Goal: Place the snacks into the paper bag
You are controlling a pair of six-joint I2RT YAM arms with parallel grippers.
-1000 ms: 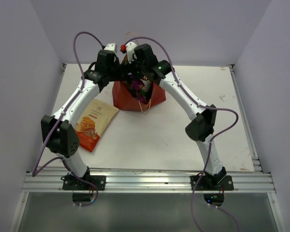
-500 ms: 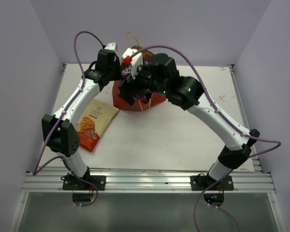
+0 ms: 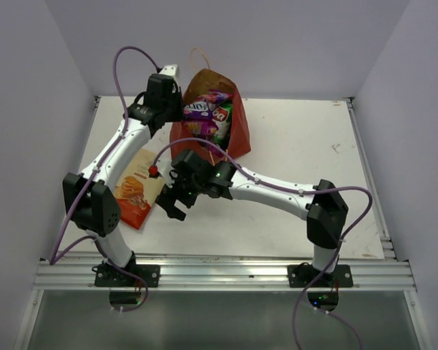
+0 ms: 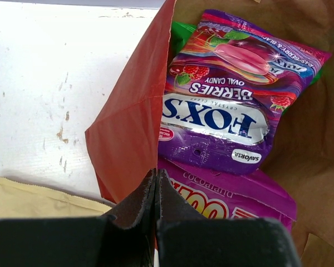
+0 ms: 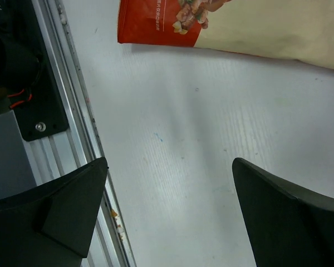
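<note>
The reddish-brown paper bag stands at the back centre, mouth open. My left gripper is shut on its left rim; in the left wrist view the jaws pinch the red wall. Inside lie two purple candy packs on top of a green packet; they also show from above. The blue Doritos packet is hidden. The beige-orange chips packet lies flat on the table to the left. My right gripper is open and empty, low over the table beside that packet.
The aluminium rail runs along the table's front edge, close to my right gripper. The left arm's base is bolted there. The bag's string handle sticks up at the back.
My right arm has come out of the bag and swung down to the front left, beside the beige-orange packet. The purple packs now lie in the bag. The left gripper has kept its hold.
</note>
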